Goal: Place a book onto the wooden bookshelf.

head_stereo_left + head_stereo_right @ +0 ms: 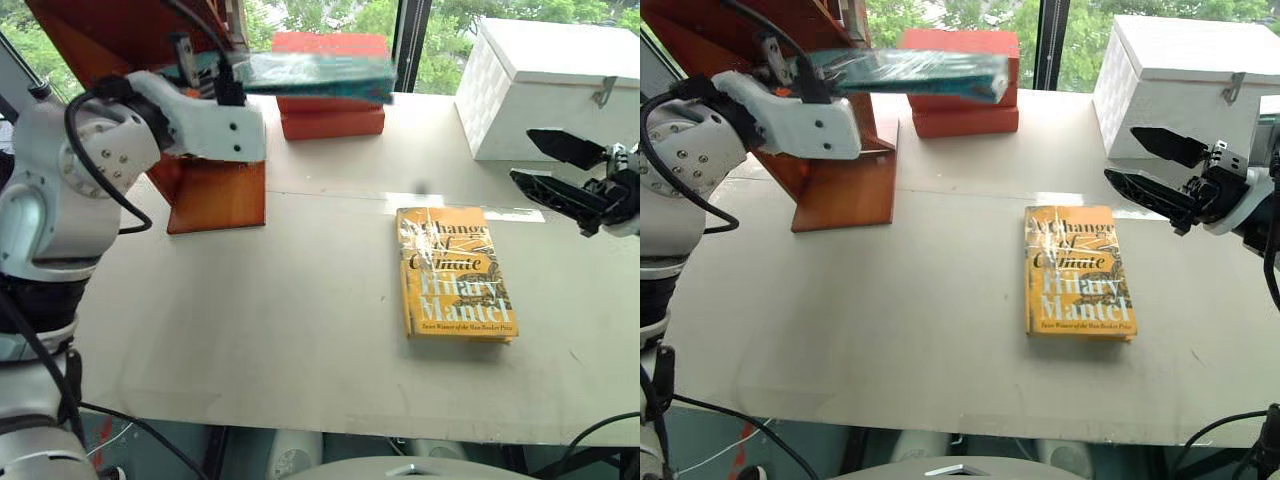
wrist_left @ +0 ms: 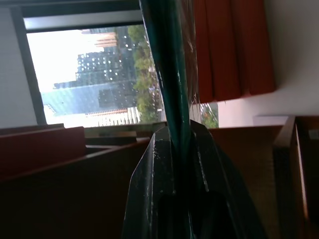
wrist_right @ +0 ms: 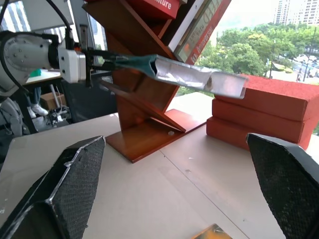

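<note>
**Teal book held aloft beside the shelf unit; second pincer empty**

The left gripper [image 1: 812,80] was found clamped on one end of the book [image 1: 915,72], its two black fingers [image 2: 164,164] pressed together against the plastic-covered jacket. The book was held level in the air, clear of the table [image 1: 890,300], with its free end reaching out in front of the red-orange bricks [image 1: 960,110]. No part of it rested on any surface.

The wooden bookshelf [image 1: 845,180] served as the reference point. The gripped end of the book was just in front of the shelf unit's slanted panels and above its flat base; whether it touched the wood could not be told. The bricks were stacked just beside the shelf unit's base, on the window side of the table. A white box [image 1: 1180,80] stood well apart from the shelf unit, at the opposite far corner.

The right gripper [image 1: 1150,168] hovered near the white box, its fingers spread wide apart and holding nothing. A yellow-orange book [image 1: 1078,272] lay flat on the table, cover up, between the shelf unit and the right gripper, touched by neither arm.
</note>
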{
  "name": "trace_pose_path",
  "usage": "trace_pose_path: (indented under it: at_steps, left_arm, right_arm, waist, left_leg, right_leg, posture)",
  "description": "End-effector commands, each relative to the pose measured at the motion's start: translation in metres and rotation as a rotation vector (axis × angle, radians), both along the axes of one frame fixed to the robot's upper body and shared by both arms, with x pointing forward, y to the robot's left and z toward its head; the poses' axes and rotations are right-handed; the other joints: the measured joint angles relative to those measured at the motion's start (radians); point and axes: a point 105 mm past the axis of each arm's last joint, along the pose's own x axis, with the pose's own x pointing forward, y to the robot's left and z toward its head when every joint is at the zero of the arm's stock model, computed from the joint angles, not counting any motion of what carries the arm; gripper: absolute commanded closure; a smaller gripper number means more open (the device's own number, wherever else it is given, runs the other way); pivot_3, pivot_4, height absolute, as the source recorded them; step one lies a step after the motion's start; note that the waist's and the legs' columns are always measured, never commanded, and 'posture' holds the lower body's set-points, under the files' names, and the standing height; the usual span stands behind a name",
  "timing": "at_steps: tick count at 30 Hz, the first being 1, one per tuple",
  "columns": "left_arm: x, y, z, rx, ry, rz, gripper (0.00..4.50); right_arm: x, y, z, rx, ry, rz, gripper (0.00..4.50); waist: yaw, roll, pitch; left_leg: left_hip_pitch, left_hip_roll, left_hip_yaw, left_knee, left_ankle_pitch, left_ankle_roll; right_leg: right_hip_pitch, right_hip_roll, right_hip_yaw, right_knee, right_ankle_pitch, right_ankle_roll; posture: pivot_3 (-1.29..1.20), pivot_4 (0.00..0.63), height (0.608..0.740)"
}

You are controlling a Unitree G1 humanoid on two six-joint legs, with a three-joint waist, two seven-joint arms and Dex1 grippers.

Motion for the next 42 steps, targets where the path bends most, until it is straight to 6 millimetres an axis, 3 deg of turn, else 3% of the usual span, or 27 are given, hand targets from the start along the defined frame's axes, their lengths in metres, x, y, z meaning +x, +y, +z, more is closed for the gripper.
trace_pose_path:
  at_steps: [1,9,15,19,24,26,27,34,35,38,42]
  left_arm:
    - [-0.009,0.016,0.023,0.011,-0.085,0.072,4.46]
    - [-0.009,0.043,0.008,0.036,-0.004,0.188,4.46]
    - [-0.01,0.047,0.006,0.02,0.012,0.22,4.46]
    - [-0.018,0.064,-0.002,-0.004,0.074,0.33,4.46]
    - [-0.021,0.07,-0.007,-0.039,0.086,0.374,4.46]
    - [-0.021,0.07,-0.005,-0.058,0.07,0.381,3.72]
    - [-0.022,0.072,-0.004,-0.066,0.066,0.392,3.57]
    - [-0.029,0.081,0.001,-0.141,-0.002,0.466,0.26]
    - [-0.03,0.082,0.004,-0.151,-0.025,0.472,0.05]
    - [-0.036,0.083,0.011,-0.186,-0.092,0.49,0.05]
    - [-0.043,0.064,0.013,-0.36,-0.21,0.409,0.05]
  right_arm:
    - [0.0,0.002,0.01,0.004,-0.054,0.018,0.0]
    - [0.003,0.005,0.01,0.01,-0.06,0.036,0.0]
    - [0.003,0.003,0.008,0.005,-0.061,0.029,0.0]
    - [0.004,0.001,0.007,0.001,-0.062,0.02,0.0]
    - [0.005,0.005,0.008,-0.003,-0.072,0.028,0.0]
    - [0.006,0.005,0.009,-0.003,-0.076,0.03,0.0]
    - [0.006,0.005,0.009,-0.003,-0.076,0.03,0.0]
    - [0.008,0.002,0.007,-0.006,-0.069,0.016,0.0]
    - [0.008,0.001,0.007,-0.006,-0.068,0.013,0.0]
    - [0.008,-0.002,0.005,0.007,-0.057,-0.003,0.0]
    - [0.008,-0.011,-0.01,0.014,-0.012,-0.046,0.0]
  waist:
    - [0.005,0.0,0.0]
    - [0.01,-0.001,0.001]
    - [0.008,-0.001,0.001]
    - [0.0,-0.001,0.001]
    - [-0.003,0.0,0.001]
    - [-0.003,0.0,0.001]
    - [-0.003,0.0,0.001]
    - [0.001,0.0,0.001]
    - [0.001,0.0,0.001]
    - [0.001,0.0,0.001]
    - [0.008,-0.001,0.0]
  left_leg:
    - [0.0,0.0,0.0,0.0,0.0,0.0]
    - [0.0,0.001,0.001,0.001,0.0,0.0]
    - [0.0,0.001,0.002,0.001,0.0,0.0]
    - [0.001,0.001,0.002,0.002,0.0,0.0]
    - [0.004,0.002,0.003,0.002,0.0,0.0]
    - [0.004,0.003,0.003,0.002,0.0,0.0]
    - [0.004,0.003,0.003,0.002,0.0,0.0]
    - [0.0,0.003,0.003,0.002,0.0,0.0]
    - [0.0,0.003,0.003,0.002,0.0,0.0]
    - [-0.001,0.003,0.004,0.002,0.0,0.0]
    - [-0.001,0.002,0.003,0.002,0.0,0.0]
  right_leg:
    - [0.0,0.0,0.0,0.001,0.0,0.0]
    - [-0.001,0.0,-0.001,0.002,0.0,0.0]
    - [-0.003,0.0,0.0,0.007,0.0,0.0]
    - [-0.003,0.0,0.0,0.009,0.0,0.0]
    - [-0.004,0.001,0.0,0.013,-0.001,-0.002]
    - [-0.004,0.001,0.0,0.013,-0.001,-0.002]
    - [-0.004,0.001,0.001,0.013,-0.001,-0.002]
    - [-0.008,0.001,0.001,0.013,-0.001,-0.002]
    - [-0.008,0.001,0.001,0.013,-0.001,-0.002]
    - [-0.008,0.001,0.001,0.013,-0.001,-0.002]
    - [-0.008,0.001,0.001,0.013,-0.001,-0.002]
  posture:
    - [0.0,0.15,0.72]
    - [0.0,0.15,0.72]
    - [0.0,0.15,0.72]
    - [0.0,0.15,0.72]
    - [0.0,0.15,0.72]
    - [0.0,0.15,0.72]
    - [0.0,0.15,0.72]
    - [0.0,0.15,0.72]
    - [0.0,0.15,0.72]
    - [0.0,0.15,0.72]
    - [0.0,0.15,0.72]
